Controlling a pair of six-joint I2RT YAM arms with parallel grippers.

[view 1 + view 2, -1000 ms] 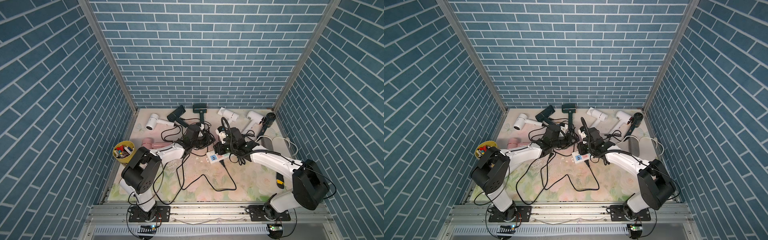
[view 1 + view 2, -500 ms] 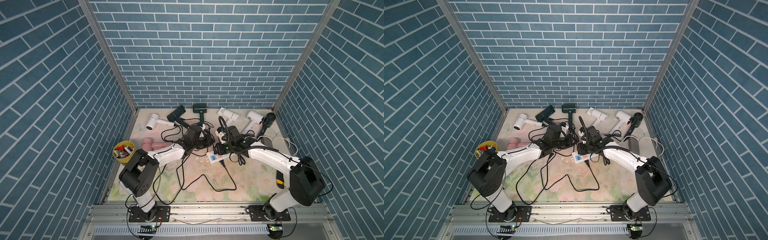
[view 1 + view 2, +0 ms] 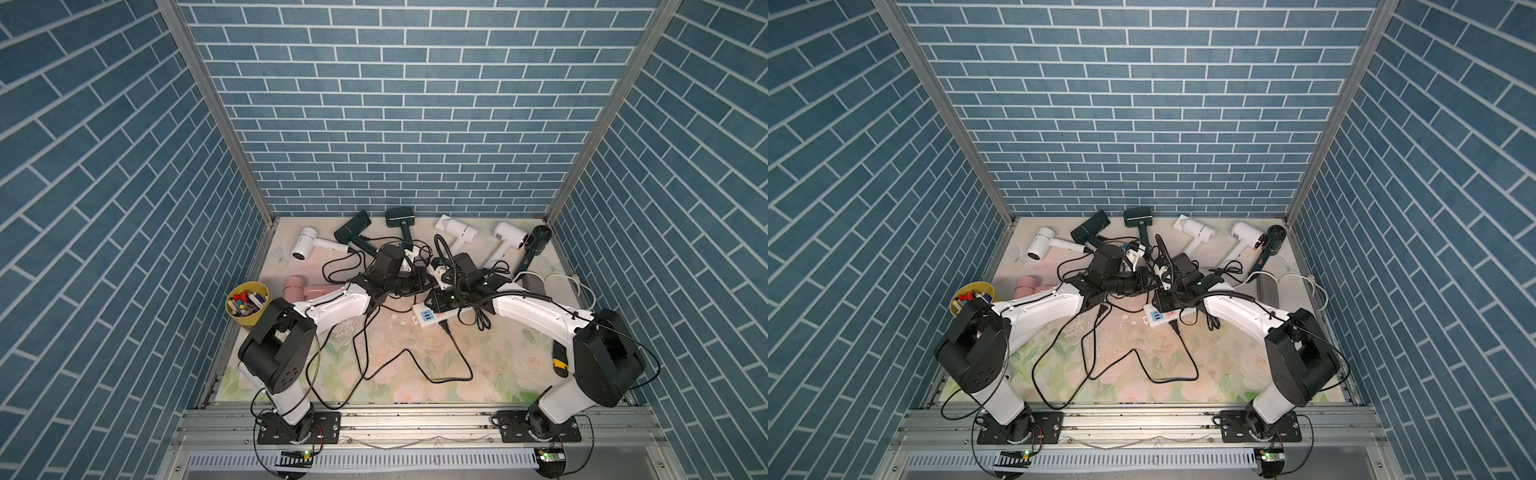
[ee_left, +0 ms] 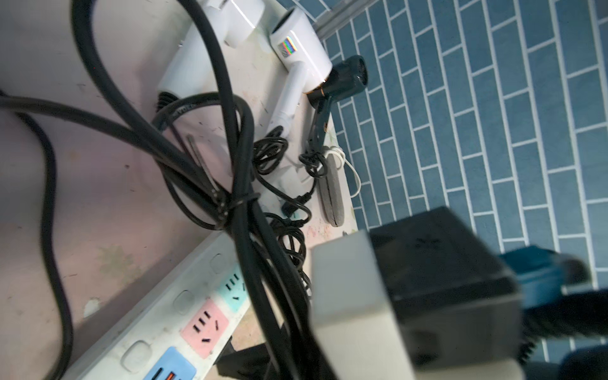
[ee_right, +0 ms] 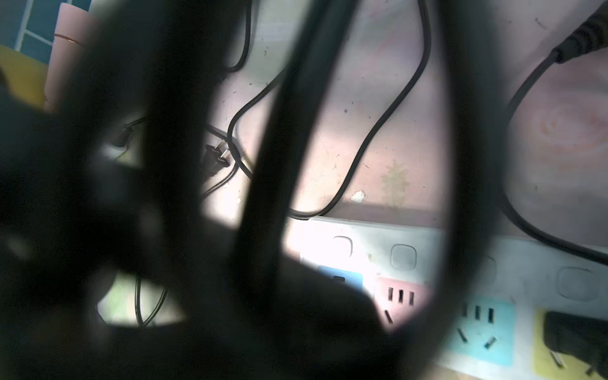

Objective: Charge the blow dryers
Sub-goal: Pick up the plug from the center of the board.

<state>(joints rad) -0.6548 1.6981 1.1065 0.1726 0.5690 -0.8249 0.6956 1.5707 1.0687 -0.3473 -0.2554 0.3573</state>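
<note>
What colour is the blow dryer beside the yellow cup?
That blow dryer is pink, clearest in a top view.

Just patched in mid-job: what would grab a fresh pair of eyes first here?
The knot of black cords in the middle, where the left arm and right arm meet over the white power strip. Next, the blow dryers strewn along the back wall, with a pink one beside a yellow cup on the left arm's side.
</note>
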